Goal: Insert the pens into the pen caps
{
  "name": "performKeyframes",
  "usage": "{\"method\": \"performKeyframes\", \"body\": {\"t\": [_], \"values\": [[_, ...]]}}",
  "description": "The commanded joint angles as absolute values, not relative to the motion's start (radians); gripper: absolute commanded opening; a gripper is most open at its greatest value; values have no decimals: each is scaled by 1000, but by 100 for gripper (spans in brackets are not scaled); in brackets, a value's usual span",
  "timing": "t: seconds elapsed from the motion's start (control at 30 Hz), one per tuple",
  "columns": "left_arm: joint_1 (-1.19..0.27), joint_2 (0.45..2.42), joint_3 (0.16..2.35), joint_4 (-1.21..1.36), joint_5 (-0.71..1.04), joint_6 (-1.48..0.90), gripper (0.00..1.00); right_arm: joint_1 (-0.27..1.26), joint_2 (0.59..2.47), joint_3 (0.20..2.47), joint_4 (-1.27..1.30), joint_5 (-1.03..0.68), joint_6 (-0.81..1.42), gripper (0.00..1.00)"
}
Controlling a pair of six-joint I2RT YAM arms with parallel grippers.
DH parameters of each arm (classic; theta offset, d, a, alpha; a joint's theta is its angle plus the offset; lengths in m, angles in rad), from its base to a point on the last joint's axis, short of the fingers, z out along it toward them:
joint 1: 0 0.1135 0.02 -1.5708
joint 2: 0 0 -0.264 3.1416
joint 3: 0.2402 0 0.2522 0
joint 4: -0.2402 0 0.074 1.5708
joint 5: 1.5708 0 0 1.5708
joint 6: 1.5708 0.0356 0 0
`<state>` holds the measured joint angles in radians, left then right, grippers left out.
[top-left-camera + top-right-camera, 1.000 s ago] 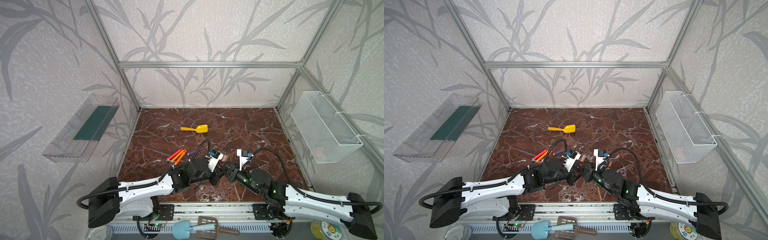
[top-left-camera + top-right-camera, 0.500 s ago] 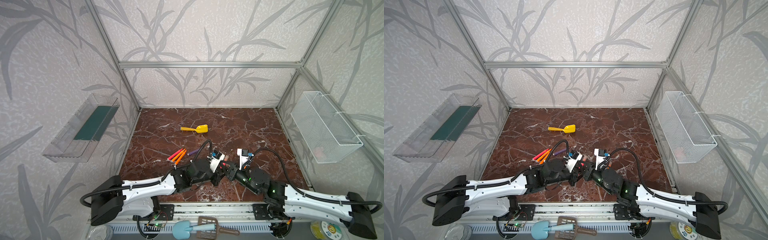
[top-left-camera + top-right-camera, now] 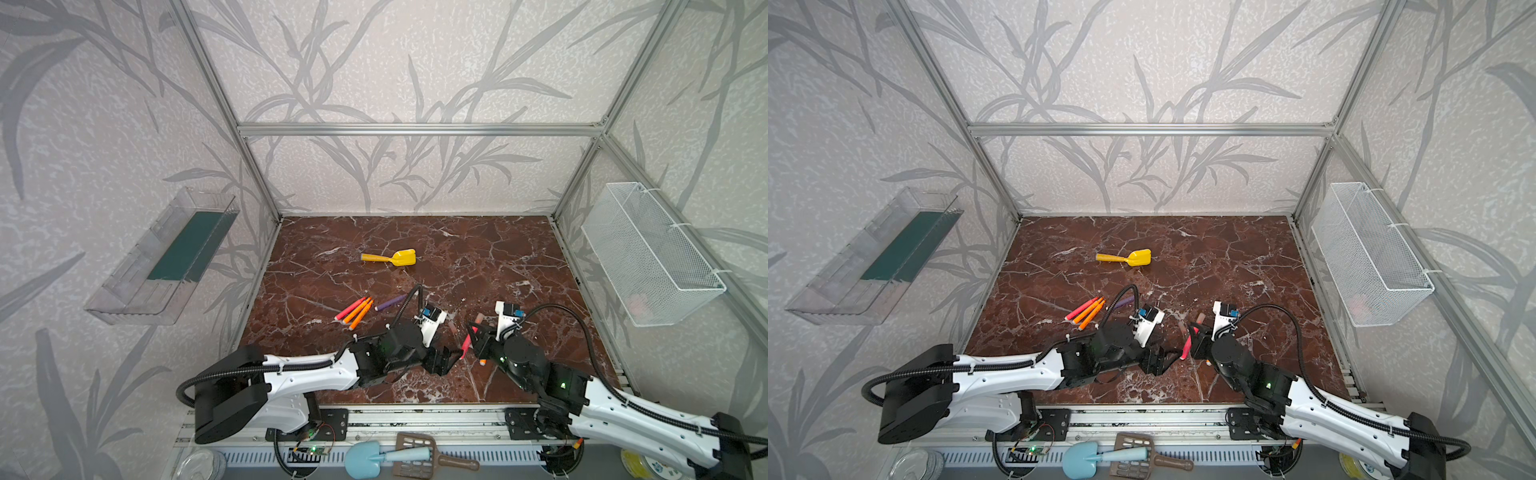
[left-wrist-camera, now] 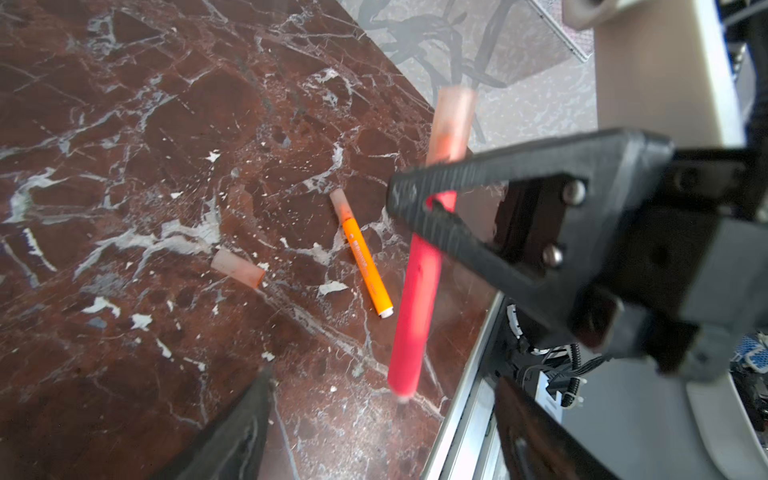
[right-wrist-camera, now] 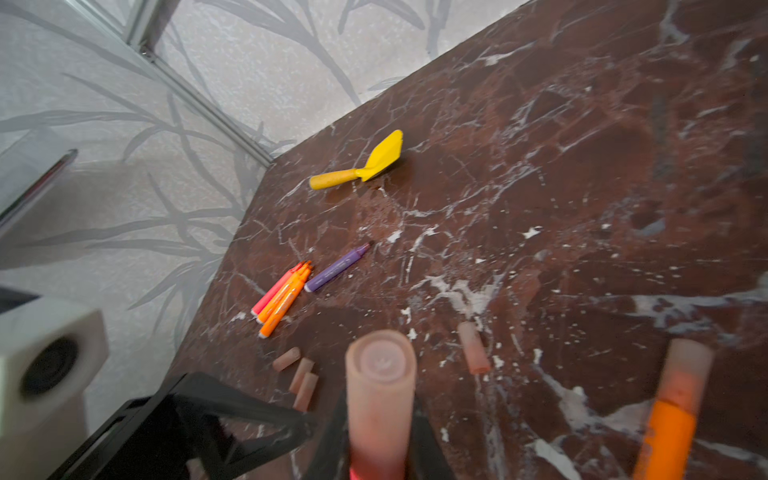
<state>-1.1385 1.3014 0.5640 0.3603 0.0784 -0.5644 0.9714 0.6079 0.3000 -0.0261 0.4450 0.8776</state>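
On the counter [image 3: 478,249], the shovel [image 3: 390,258] lies behind the middle. In front of it and leftward, 3 pens [image 3: 355,311] lie side by side, a 4th pen [image 3: 390,302] just to their right. Near the front middle, the held pen [image 3: 467,341], a cap on 1 end, tilts above the counter in the right fingers [image 4: 478,249]. Near it lie a capped pen [image 4: 365,266] and 1 loose cap [image 4: 237,268]. 3 more caps [image 5: 299,376] lie together, in front of the 3 pens.

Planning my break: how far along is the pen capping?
Done: one orange pen lies capped. In hand: the right gripper grips a capped pink-red pen; left gripper is open. Left: four uncapped pens and loose caps on the table.
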Motion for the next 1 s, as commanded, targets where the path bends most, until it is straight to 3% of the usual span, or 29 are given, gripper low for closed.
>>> {"method": "performKeyframes", "body": {"t": [0.0,0.5,0.97], "values": [[-1137,1282,537,380,11,-586,88,875,622,285,-112,354,855,13],[-1123,1105,502,55,-307,-635,87,714,943,347,-42,161,794,15],[-1099,952,425,-2,-359,-653,89,622,1153,384,-26,131,796,19]]}}
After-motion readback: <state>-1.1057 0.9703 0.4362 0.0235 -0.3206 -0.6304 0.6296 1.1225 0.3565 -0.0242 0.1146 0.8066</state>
